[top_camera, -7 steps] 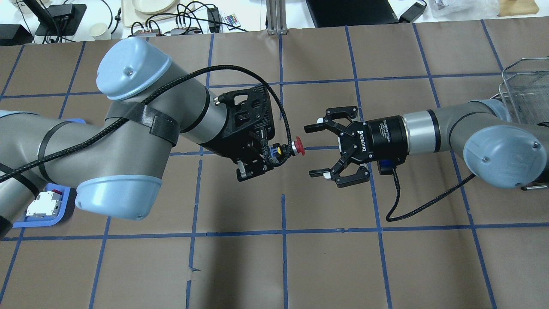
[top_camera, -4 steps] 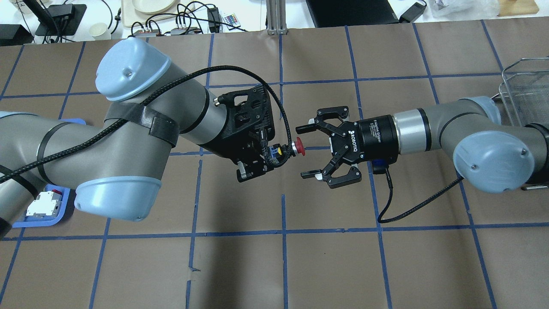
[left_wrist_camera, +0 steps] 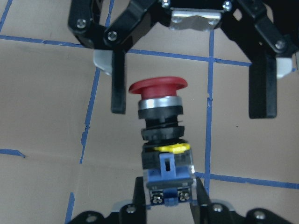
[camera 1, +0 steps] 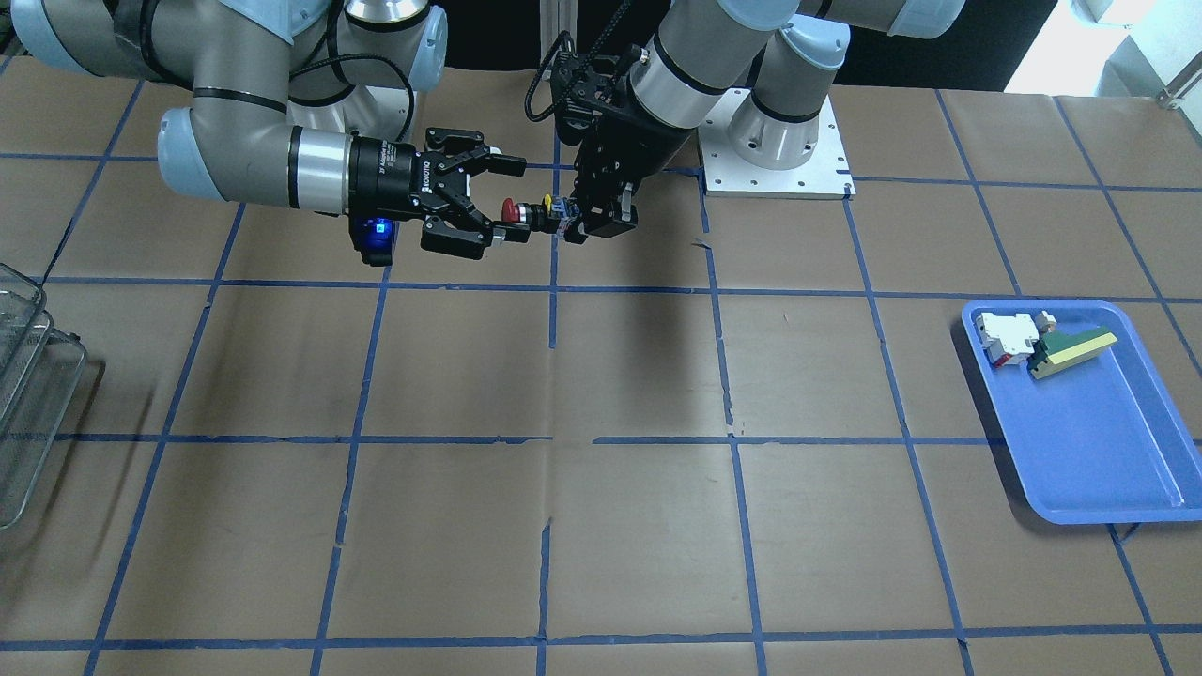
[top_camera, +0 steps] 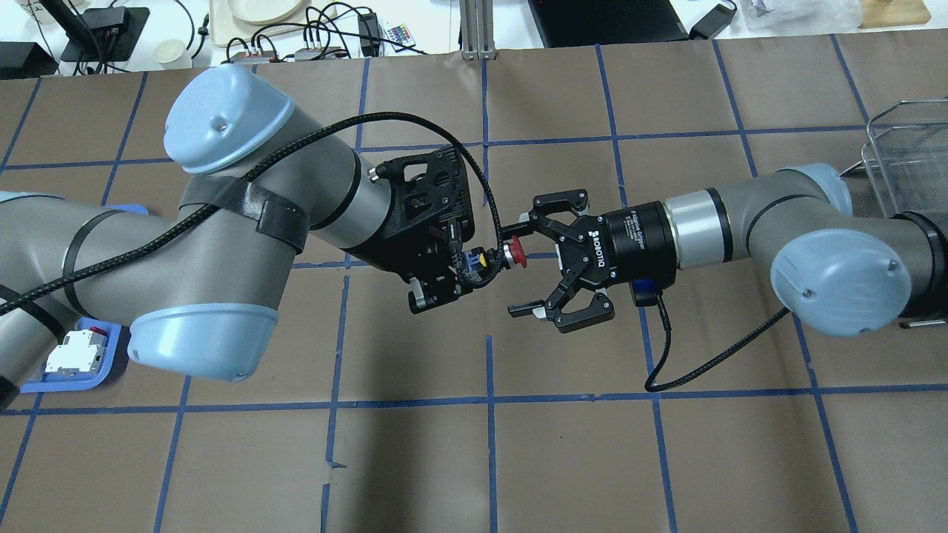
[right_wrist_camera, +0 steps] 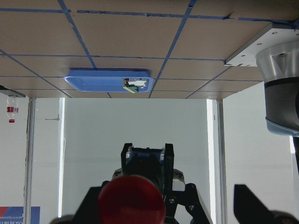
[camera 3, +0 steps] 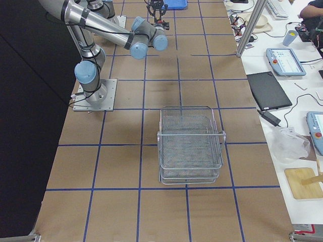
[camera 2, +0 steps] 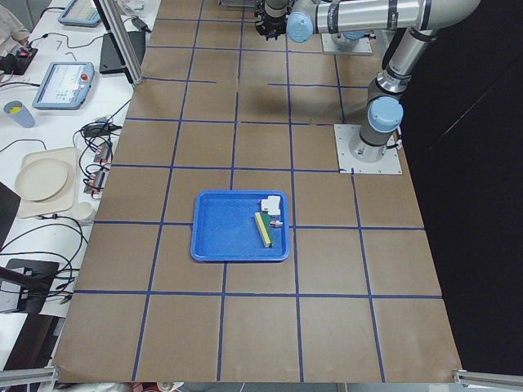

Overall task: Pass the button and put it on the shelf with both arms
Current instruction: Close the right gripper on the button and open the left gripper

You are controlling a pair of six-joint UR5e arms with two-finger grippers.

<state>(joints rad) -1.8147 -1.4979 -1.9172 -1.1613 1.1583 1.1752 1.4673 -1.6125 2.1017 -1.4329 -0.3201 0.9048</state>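
Observation:
The button (top_camera: 515, 254) has a red mushroom cap on a black body with a yellow and blue base. My left gripper (top_camera: 478, 263) is shut on its base and holds it in mid-air, cap toward the right arm. It shows close up in the left wrist view (left_wrist_camera: 158, 87). My right gripper (top_camera: 521, 265) is open, one finger on each side of the red cap, one finger (left_wrist_camera: 118, 79) close beside it and the other (left_wrist_camera: 261, 88) well apart. The wire mesh shelf (camera 3: 191, 146) stands at the table's right end (top_camera: 907, 159).
A blue tray (camera 1: 1089, 422) at the left end holds a white-and-red block (camera 1: 1005, 338) and a green-and-yellow wedge (camera 1: 1071, 349). Both arms hang above the brown taped table (top_camera: 489, 459). Desks with cables and devices line the far edge.
My right gripper has moved left toward the button, still open, and its fingers now straddle the red cap. The left arm and the button have stayed still.

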